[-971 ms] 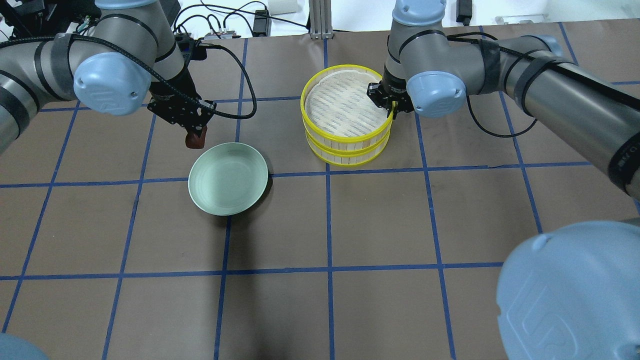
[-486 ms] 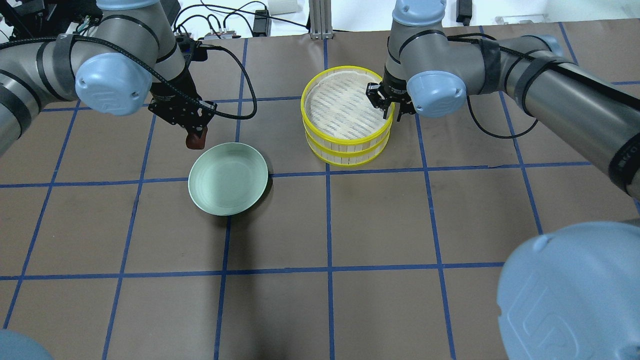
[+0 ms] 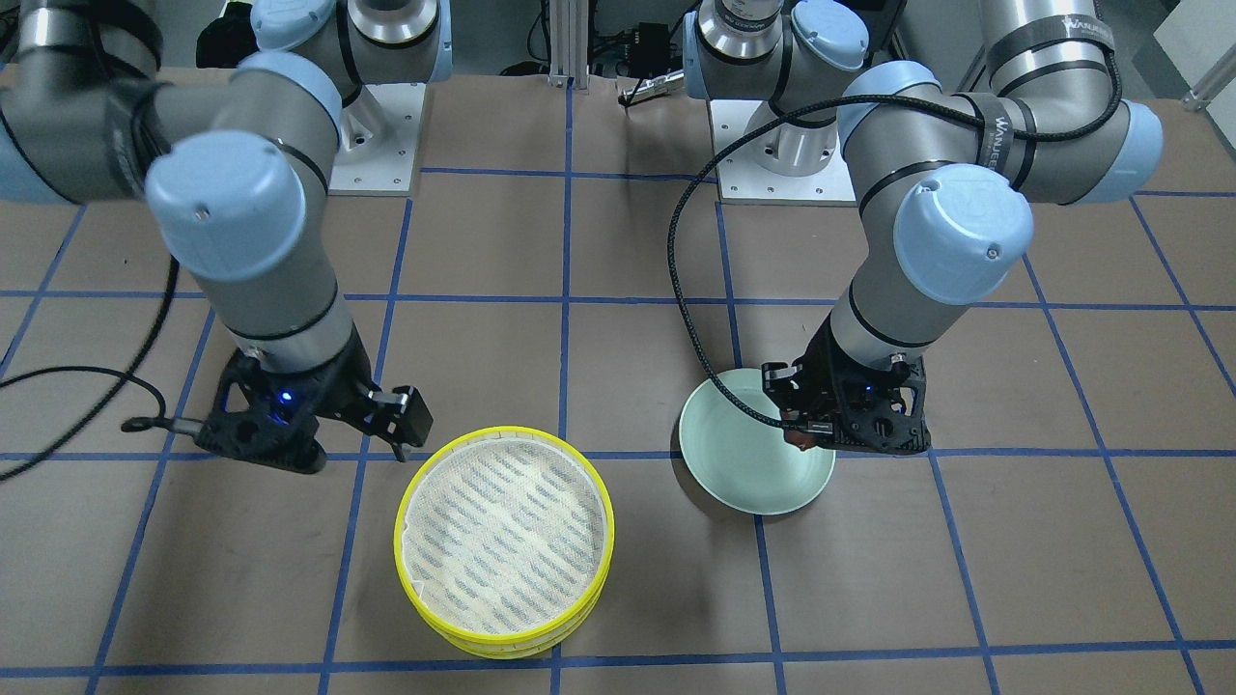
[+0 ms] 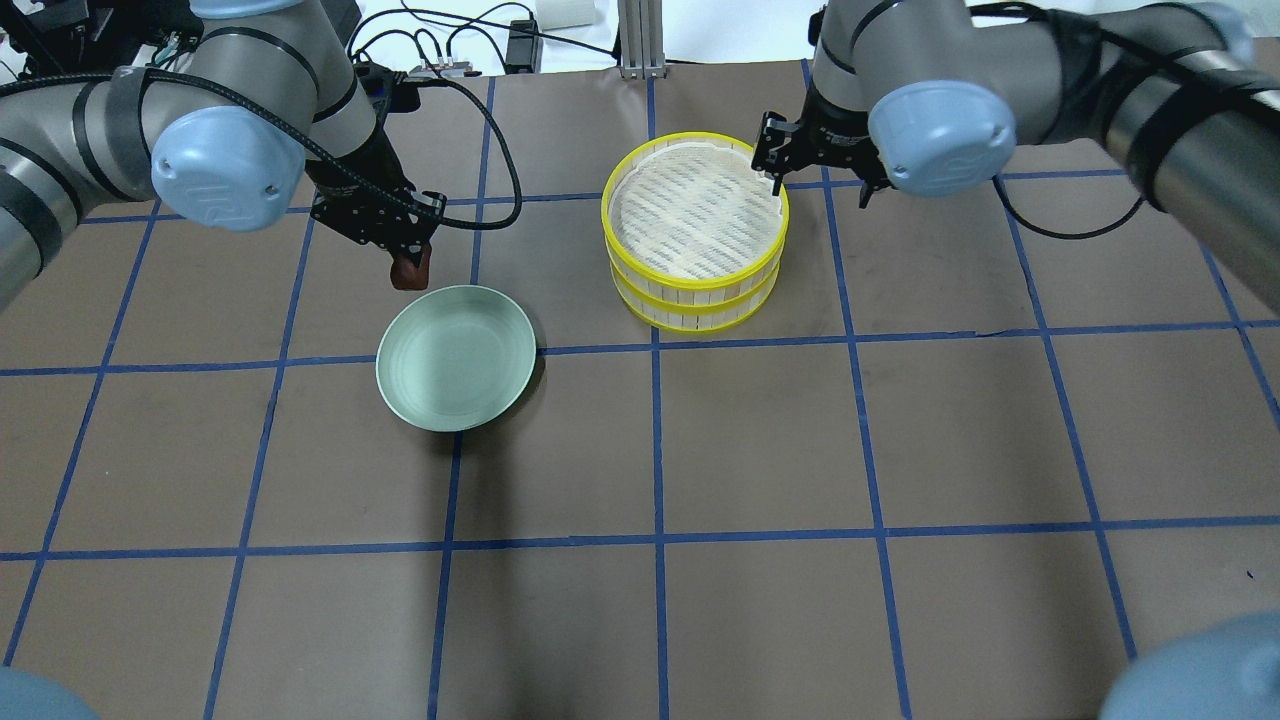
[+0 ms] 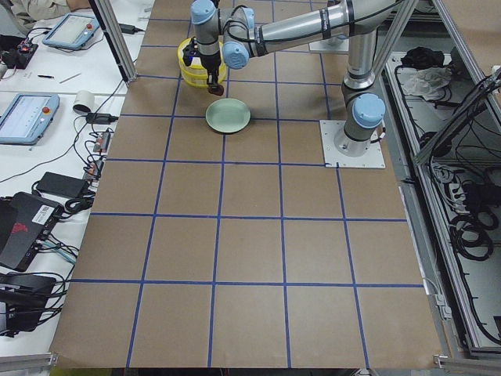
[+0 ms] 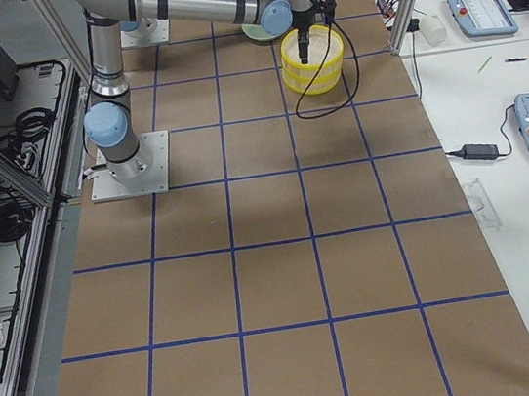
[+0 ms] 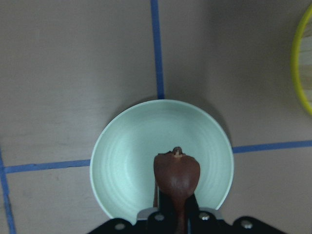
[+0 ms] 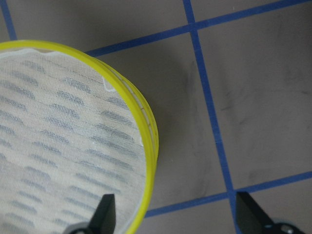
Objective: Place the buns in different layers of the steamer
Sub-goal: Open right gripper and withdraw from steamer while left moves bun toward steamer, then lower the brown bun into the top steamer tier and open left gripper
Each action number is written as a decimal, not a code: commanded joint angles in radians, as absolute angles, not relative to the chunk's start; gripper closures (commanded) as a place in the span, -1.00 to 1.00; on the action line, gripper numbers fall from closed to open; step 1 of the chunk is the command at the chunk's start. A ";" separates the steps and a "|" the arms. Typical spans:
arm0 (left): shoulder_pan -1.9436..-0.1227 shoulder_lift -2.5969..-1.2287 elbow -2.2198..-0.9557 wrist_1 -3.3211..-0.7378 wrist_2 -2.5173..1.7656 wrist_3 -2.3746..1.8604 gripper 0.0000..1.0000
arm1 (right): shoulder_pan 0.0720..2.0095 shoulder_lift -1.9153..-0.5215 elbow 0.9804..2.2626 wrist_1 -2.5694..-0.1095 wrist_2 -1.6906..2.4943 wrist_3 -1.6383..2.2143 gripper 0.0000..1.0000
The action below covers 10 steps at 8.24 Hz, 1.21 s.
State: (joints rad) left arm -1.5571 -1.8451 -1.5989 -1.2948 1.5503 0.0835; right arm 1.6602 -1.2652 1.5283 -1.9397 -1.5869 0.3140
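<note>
My left gripper (image 4: pixel 410 262) is shut on the dark reddish-brown bun (image 4: pixel 410 271) and holds it above the far edge of the pale green plate (image 4: pixel 450 360). In the left wrist view the bun (image 7: pixel 176 174) hangs over the empty plate (image 7: pixel 131 161). The steamer (image 4: pixel 695 292), a stack of yellow-rimmed trays, stands right of the plate, and its top mesh floor is bare. My right gripper (image 8: pixel 175 214) is open above the steamer's far right rim (image 8: pixel 148 141), one finger over the mesh and one outside. The cream-white bun is out of view.
The brown table mat has a blue tape grid. Cables and power units lie along the far table edge behind the left arm. The steamer's rim shows at the right edge of the left wrist view (image 7: pixel 298 73).
My right gripper has let go of the top tray's rim, opened, and moved up just above it. My left gripper has shifted slightly right with the brown bun.
</note>
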 commanded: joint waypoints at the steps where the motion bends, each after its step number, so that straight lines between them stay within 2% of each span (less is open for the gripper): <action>1: -1.615 -1.856 -1.598 -1.095 1.337 -0.075 1.00 | 1.631 -1.466 1.496 -1.652 -1.576 0.264 -1.00; 4: -1.695 -1.907 -1.600 -0.837 1.185 -0.228 1.00 | 1.643 -1.532 1.514 -1.545 -1.529 0.244 -1.00; 9: -1.735 -2.069 -1.560 -0.741 1.097 -0.290 0.95 | 1.641 -1.528 1.537 -1.551 -1.548 0.183 -1.00; 10: -1.739 -2.088 -1.560 -0.715 1.095 -0.319 -0.09 | 1.640 -1.525 1.537 -1.554 -1.549 0.180 -1.00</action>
State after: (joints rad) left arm -1.7318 -2.0406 -1.5625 -0.7476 1.0988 -0.2876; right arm 1.6414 -1.5300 1.5292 -1.5492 -1.5463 0.1836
